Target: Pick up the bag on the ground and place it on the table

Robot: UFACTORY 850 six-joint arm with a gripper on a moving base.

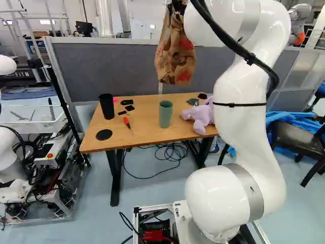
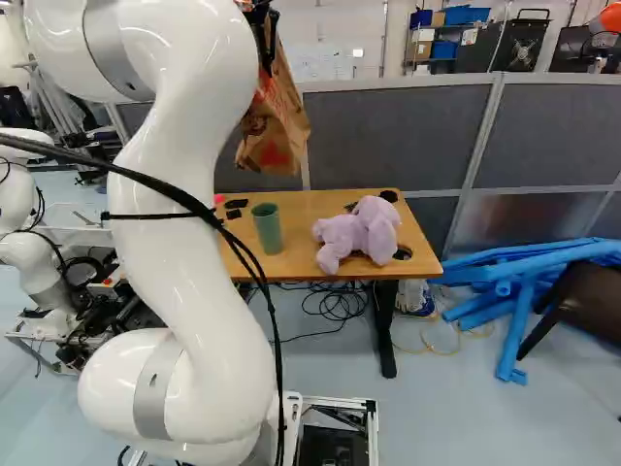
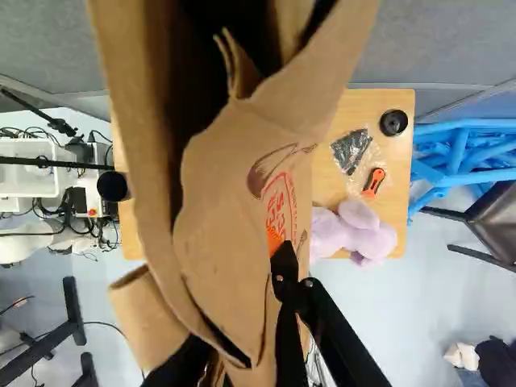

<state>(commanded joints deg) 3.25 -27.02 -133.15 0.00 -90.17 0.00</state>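
Note:
At the top of the left base view my gripper (image 1: 177, 5) is partly cut off, with the brown paper bag (image 1: 175, 53) hanging below it. The right base view shows the same bag (image 2: 275, 121) in the air, its bottom above the wooden table (image 2: 330, 199). In the wrist view my gripper (image 3: 276, 286) is shut on the crumpled edge of the bag (image 3: 230, 177). The bag's open mouth faces the camera, and its paper hides part of the fingers and much of the table (image 3: 355, 109).
On the table stand a green cup (image 1: 165, 114), a black cup (image 1: 106, 105) and a purple plush toy (image 2: 359, 233); a red screwdriver (image 1: 127, 123) and small black pieces lie there. A grey partition (image 2: 398, 141) rises behind. Another robot (image 1: 12, 157) stands left, blue tubes (image 2: 524, 277) lie right.

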